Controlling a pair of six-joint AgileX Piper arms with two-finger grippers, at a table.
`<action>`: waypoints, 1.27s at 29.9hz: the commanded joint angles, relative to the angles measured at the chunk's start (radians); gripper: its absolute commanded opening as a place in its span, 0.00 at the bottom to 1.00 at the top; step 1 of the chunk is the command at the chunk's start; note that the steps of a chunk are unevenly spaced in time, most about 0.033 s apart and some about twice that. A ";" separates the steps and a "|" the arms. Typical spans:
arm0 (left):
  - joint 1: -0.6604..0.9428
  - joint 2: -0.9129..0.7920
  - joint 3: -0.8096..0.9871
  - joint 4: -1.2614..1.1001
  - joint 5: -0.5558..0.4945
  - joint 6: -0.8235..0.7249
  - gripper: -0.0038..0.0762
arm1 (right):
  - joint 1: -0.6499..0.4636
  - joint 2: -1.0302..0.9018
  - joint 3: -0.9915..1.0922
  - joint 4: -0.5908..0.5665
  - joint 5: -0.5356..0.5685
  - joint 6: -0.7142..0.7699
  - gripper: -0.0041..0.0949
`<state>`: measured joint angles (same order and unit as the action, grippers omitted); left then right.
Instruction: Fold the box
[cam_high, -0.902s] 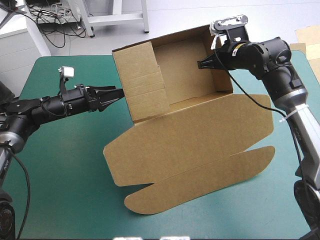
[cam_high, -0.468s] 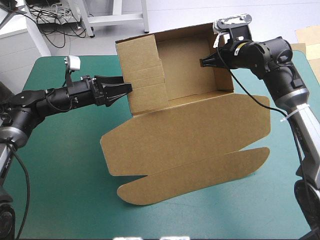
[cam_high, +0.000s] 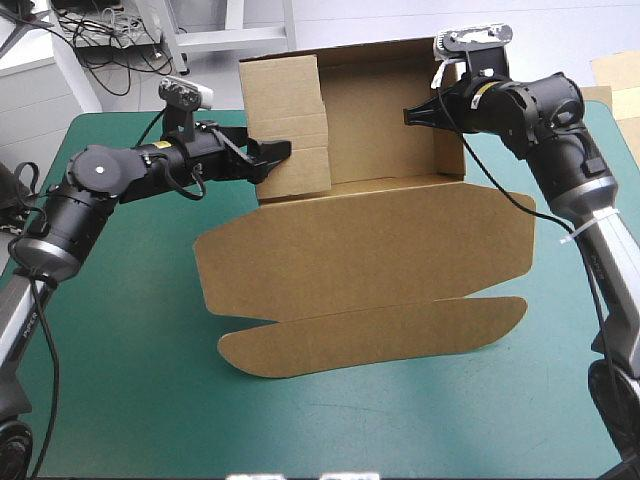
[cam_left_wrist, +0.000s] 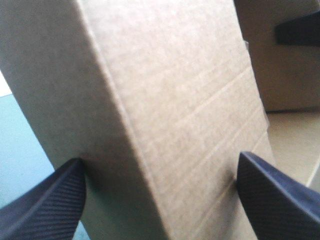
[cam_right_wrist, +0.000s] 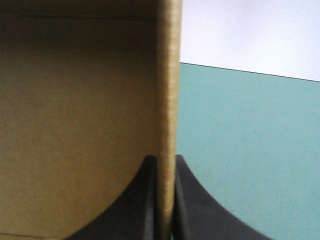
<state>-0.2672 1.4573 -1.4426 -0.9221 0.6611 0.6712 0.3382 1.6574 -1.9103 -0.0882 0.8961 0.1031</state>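
The brown box (cam_high: 370, 265) stands at the table's far middle. Its walls are raised around an open tray (cam_high: 385, 135), and the lid with its front flap lies flat toward the near edge. My left gripper (cam_high: 272, 157) is open and straddles the tray's left wall. In the left wrist view that wall (cam_left_wrist: 165, 100) fills the space between its black fingers (cam_left_wrist: 45, 205), and my left gripper (cam_left_wrist: 160, 200) has not clamped it. My right gripper (cam_high: 412, 115) is shut on the top edge of the right wall (cam_right_wrist: 167, 75), which is pinched between its fingers (cam_right_wrist: 145, 200).
The teal-green cover (cam_high: 120, 340) is bare at the left and along the front. The tray's back wall stands at the table's far edge. More pale board (cam_high: 618, 65) lies beyond the far right corner. The right gripper's tip (cam_left_wrist: 300, 32) shows across the tray.
My left gripper has moved forward and up, and it now straddles the left wall. The box has turned squarer to the table, its lid swinging left. My right gripper kept its hold and shifted slightly.
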 joint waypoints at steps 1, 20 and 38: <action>-0.077 -0.018 -0.119 0.234 -0.069 -0.293 0.76 | 0.010 -0.048 -0.027 0.026 -0.077 0.010 0.03; -0.177 0.049 -0.241 0.666 -0.084 -0.740 0.32 | 0.010 -0.048 -0.027 0.047 -0.070 0.033 0.03; -0.173 0.148 -0.241 0.744 0.249 -0.738 0.04 | 0.010 0.019 -0.027 0.094 0.242 -0.057 0.03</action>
<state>-0.4232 1.6260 -1.6445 -0.1716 0.8843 -0.1069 0.3382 1.6892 -1.9103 -0.0571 1.1495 0.1080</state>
